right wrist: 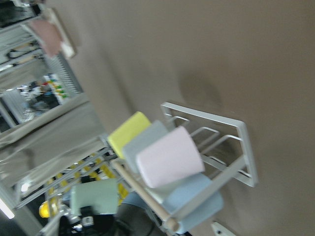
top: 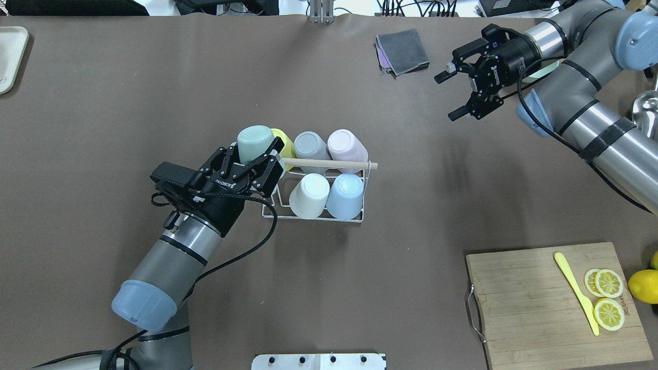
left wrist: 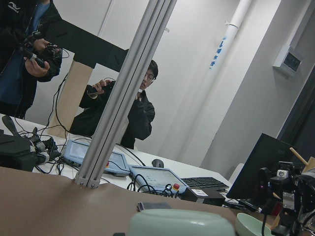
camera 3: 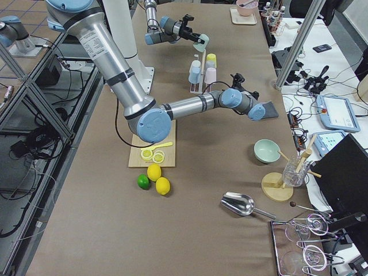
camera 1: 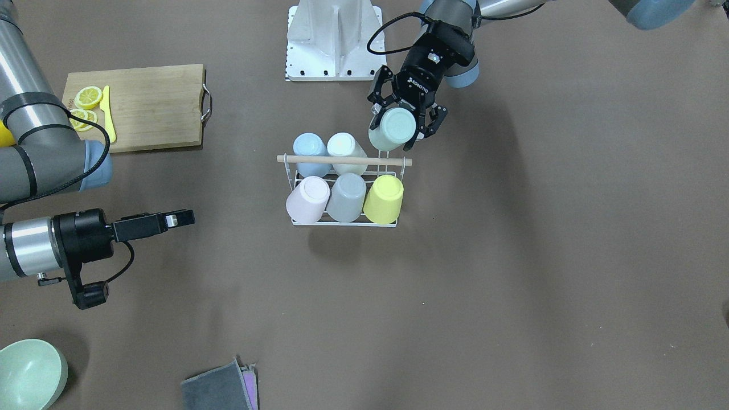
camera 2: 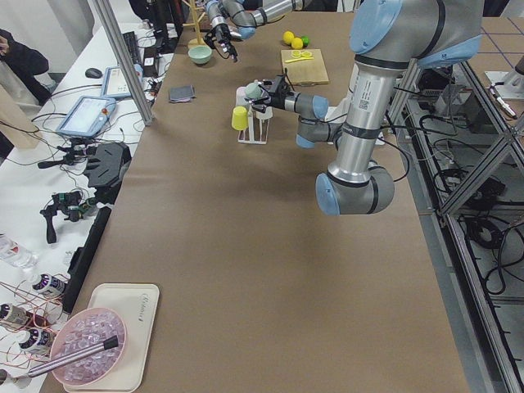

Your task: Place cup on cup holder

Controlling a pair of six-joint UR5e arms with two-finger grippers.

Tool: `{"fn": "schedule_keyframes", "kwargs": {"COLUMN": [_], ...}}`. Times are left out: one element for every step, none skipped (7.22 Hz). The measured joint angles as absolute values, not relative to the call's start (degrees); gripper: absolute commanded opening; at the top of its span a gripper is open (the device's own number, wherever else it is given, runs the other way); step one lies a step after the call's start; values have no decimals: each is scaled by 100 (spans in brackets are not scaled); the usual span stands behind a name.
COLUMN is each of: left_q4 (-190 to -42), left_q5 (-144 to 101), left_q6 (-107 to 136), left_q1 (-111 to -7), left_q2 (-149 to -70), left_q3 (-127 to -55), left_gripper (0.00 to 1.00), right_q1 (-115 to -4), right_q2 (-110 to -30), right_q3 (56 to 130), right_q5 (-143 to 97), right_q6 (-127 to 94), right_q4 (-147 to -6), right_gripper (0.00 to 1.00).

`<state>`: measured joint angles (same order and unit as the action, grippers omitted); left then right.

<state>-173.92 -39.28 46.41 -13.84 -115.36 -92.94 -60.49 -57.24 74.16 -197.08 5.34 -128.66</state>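
Observation:
The cup holder (camera 1: 342, 225) is a white wire rack with a wooden rod (camera 1: 364, 161) across its top, mid-table. It carries blue, white, pink, grey and yellow cups upside down. My left gripper (camera 1: 405, 122) is shut on a mint green cup (camera 1: 393, 129), held bottom-up and tilted over the rack's free end, beside the white cup (camera 1: 345, 149). In the overhead view the left gripper (top: 247, 167) holds this cup (top: 255, 144) at the rack's (top: 313, 219) left end. My right gripper (top: 446, 97) is open and empty, away from the rack. It shows edge-on in the front view (camera 1: 179, 218).
A wooden cutting board (top: 534, 303) with lemon slices (top: 609, 312) and a yellow knife (top: 576, 292) lies at the near right. A whole lemon (top: 643, 285) is beside it. A folded grey cloth (top: 403, 50) and a mint bowl (camera 1: 28, 373) lie at the far side.

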Motion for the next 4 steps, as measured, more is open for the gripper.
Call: {"fn": "schedule_keyframes", "kwargs": {"left_q4": [-17470, -17526, -17571, -17592], "left_q5": [-3923, -3921, -3920, -3920], "left_q6": [4632, 4629, 4627, 4630], "left_q1": [-1382, -1380, -1380, -1380], "left_q2": [-11534, -11529, -11526, -11524], "left_q3": [-9179, -9115, -9091, -9072], "left_gripper": [0, 0, 0, 0], "right_q1": [-6031, -6041, -6107, -6250], "right_q2": [-5817, -5998, -6287, -6667], "right_q3": [7788, 8166, 8580, 8997], "right_q5": [-18782, -17840, -16843, -15948], "right_q6": [470, 448, 454, 473], "right_q4": [-13279, -13437, -13331, -12853], "right_gripper": [100, 100, 100, 100]}}
